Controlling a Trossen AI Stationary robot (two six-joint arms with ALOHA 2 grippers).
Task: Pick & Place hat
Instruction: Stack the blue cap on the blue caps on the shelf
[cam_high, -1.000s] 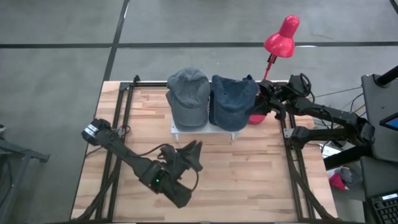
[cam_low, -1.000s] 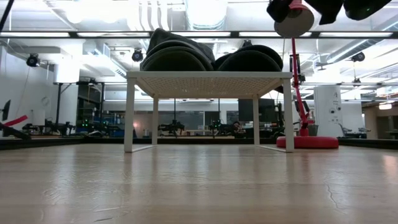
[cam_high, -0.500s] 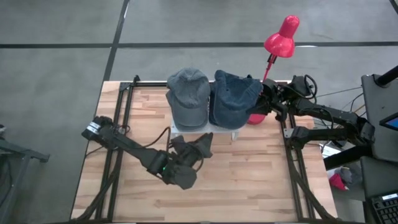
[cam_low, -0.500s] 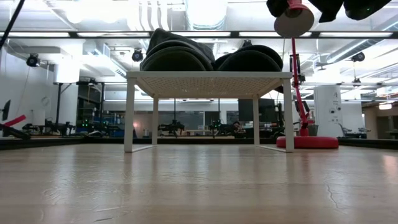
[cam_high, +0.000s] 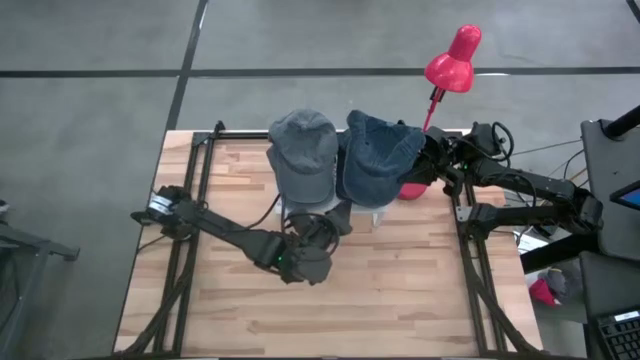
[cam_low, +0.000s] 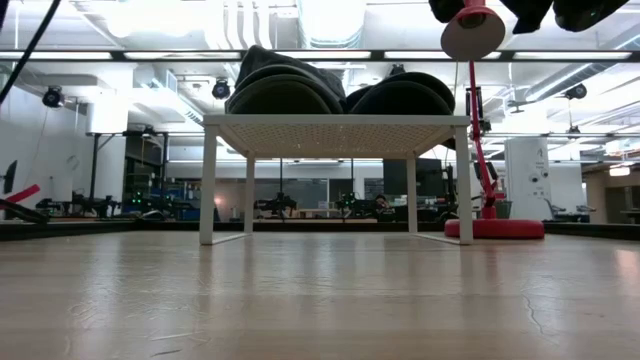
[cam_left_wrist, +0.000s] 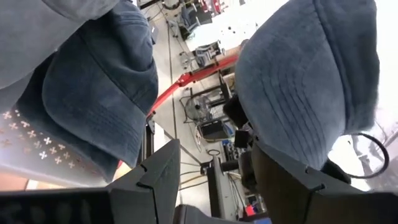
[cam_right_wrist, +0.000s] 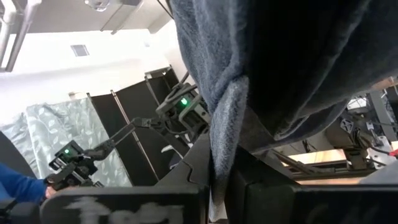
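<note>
The blue hat (cam_high: 378, 160) hangs in the air above another blue hat on the right half of the small white stand (cam_high: 378, 214) at the far side of our wooden counter (cam_high: 400, 290), its edge next to the red lamp (cam_high: 452, 58) pinched in our right hand (cam_high: 428, 165), whose fingers are closed tight on the denim fabric; in the right wrist view a fold of that cloth (cam_right_wrist: 227, 118) hangs straight down between the dark fingers. Beside the lower blue hat, touching, lies the grey hat (cam_high: 303, 155) on the left half of the stand. Our left hand (cam_high: 322, 228) is at the near edge of the stand, below the two brims, its fingers partly spread and gripping nothing; from its wrist camera we see all three hats. In the low view the crowns of the two resting hats rise above the stand's top.
</note>
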